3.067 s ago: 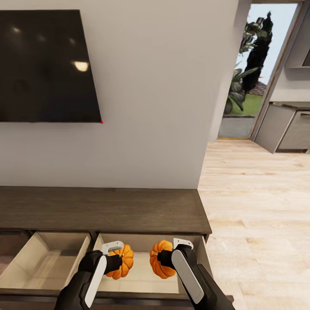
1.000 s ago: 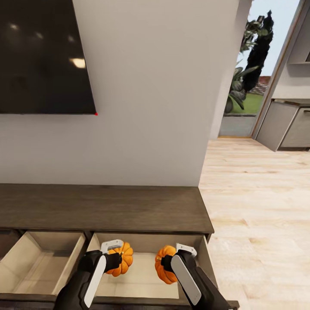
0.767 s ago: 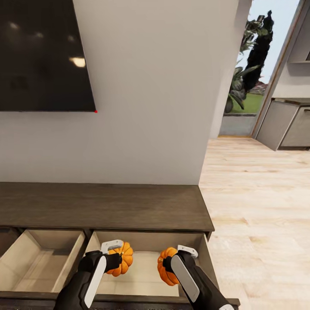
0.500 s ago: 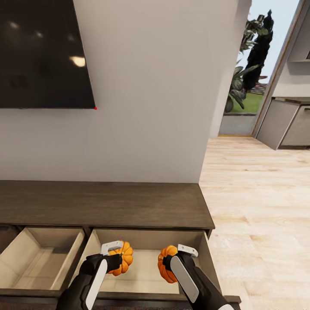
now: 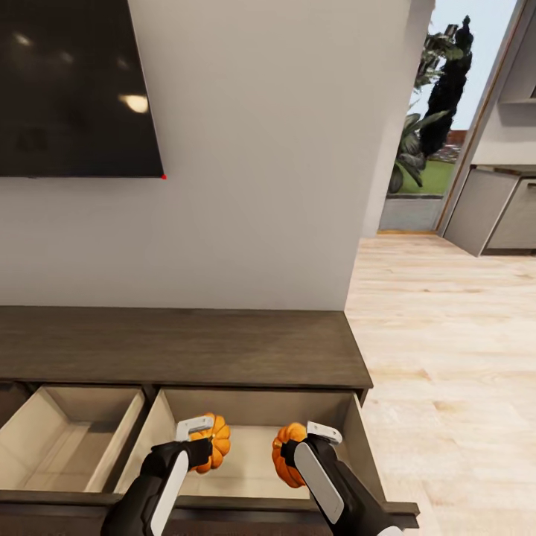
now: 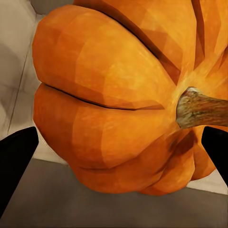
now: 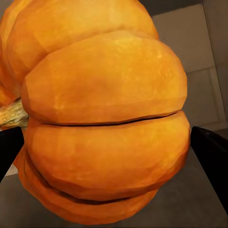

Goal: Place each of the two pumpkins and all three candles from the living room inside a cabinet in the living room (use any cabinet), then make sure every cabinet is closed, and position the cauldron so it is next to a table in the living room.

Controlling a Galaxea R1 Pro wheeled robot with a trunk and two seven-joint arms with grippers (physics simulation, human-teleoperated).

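I've got two ribbed orange pumpkins, one pinched in each hand: left hand on one, right hand on the other, both over the open right drawer of the dark brown wooden cabinet; two drawers open.

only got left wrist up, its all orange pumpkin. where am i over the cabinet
Observer: The left tool holds its pumpkin over the open right-hand drawer of the cabinet.
Operator: what's the other arm doing
Observer: The right tool grips the second pumpkin over that same drawer, apart from yours.
Operator: any other drawer open
Observer: Yes, the drawer to its left is open too, showing its pale lining.
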